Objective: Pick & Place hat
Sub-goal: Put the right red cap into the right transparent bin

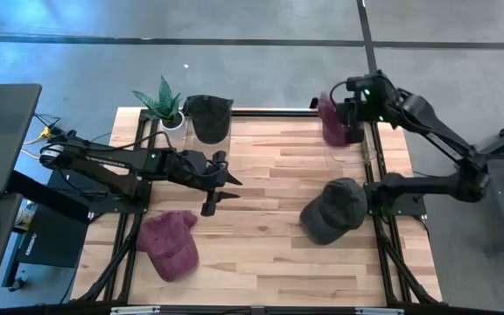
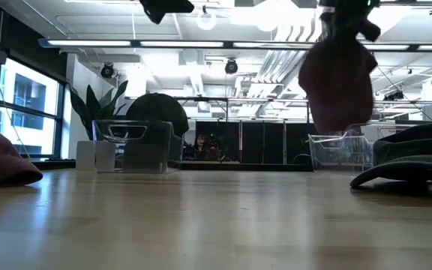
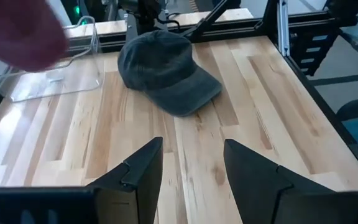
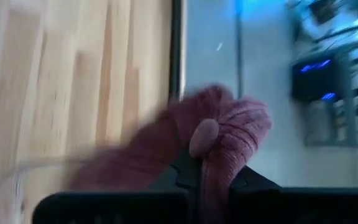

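Open-plan lab: exposed ceiling ducts (image 2: 276, 56), strip lights (image 2: 178, 43)

A maroon hat (image 1: 336, 121) hangs at two o'clock, another maroon hat (image 1: 170, 244) at seven; the grey cap (image 1: 334, 209) looks dark olive; light striped wooden table (image 1: 261, 254).

A potted plant (image 1: 164, 102) stands at the wooden table's (image 1: 261, 236) far-left corner (upright).
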You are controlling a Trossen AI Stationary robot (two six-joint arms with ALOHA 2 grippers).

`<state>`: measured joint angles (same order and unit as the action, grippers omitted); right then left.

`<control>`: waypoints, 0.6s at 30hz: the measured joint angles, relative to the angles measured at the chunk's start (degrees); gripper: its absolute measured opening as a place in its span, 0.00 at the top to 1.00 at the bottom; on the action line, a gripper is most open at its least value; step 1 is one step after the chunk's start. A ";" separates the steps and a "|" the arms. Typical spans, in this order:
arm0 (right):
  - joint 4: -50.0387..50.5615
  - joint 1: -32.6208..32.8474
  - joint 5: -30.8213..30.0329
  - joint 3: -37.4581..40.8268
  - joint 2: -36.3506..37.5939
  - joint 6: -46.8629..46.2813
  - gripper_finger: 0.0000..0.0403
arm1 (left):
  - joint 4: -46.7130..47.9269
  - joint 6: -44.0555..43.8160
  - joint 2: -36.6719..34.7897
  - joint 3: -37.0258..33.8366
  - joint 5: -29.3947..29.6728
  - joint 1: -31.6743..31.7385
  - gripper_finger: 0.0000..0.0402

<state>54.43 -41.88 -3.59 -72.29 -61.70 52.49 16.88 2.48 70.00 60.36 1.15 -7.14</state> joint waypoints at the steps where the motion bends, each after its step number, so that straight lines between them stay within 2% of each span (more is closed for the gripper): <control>1: 0.96 -1.87 0.14 0.00 -1.23 1.58 0.99 | 0.11 0.00 0.00 0.00 0.00 0.00 0.59; 8: 5.52 -9.45 1.55 -0.02 -7.73 8.92 0.99 | 2.21 0.07 0.02 0.00 0.76 0.00 0.59; 12: 7.88 -9.42 -4.97 0.00 -8.70 7.43 0.99 | 3.68 0.06 0.02 0.00 2.90 0.00 0.59; 18: 2.75 -5.22 -10.85 0.00 -4.58 6.85 0.99 | 3.74 0.20 0.02 0.00 4.21 0.00 0.59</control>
<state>57.18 -47.10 -14.44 -72.29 -66.28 59.34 20.62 2.68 70.02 60.36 5.36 -7.14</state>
